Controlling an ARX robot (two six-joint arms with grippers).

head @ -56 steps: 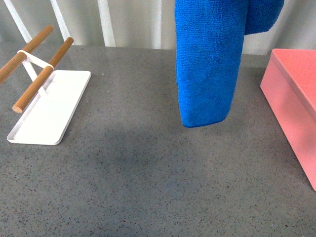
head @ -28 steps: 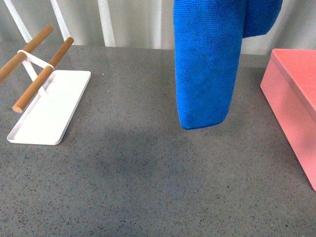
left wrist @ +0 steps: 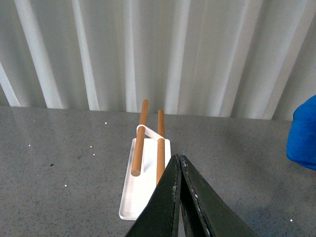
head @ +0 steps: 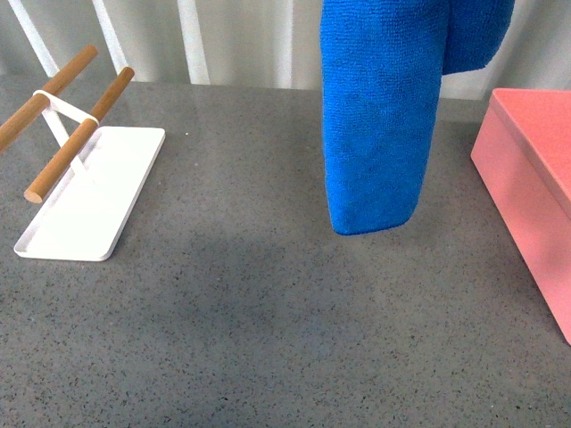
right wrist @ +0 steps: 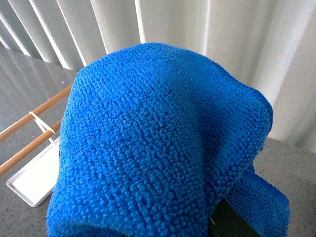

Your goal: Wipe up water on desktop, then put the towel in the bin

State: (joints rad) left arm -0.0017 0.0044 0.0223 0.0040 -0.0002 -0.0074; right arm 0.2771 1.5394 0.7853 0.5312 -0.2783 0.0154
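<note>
Royal-blue looped microfibre towel (head: 379,116) hangs above our speckled dark-grey stone tabletop (head: 268,339), near the salmon-pink rectangular bin (head: 526,178), and smothers our right claw (right wrist: 229,224), whose grip we cannot tell. Our left claw (left wrist: 178,159) is clenched, empty.

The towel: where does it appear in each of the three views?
Front view: the towel hangs from the top edge, right of centre, left of the bin.
Left wrist view: only a small part of the towel, at the picture's edge.
Right wrist view: the towel fills most of the picture.
Shared landmark: the white tray with two wooden rods.
</note>
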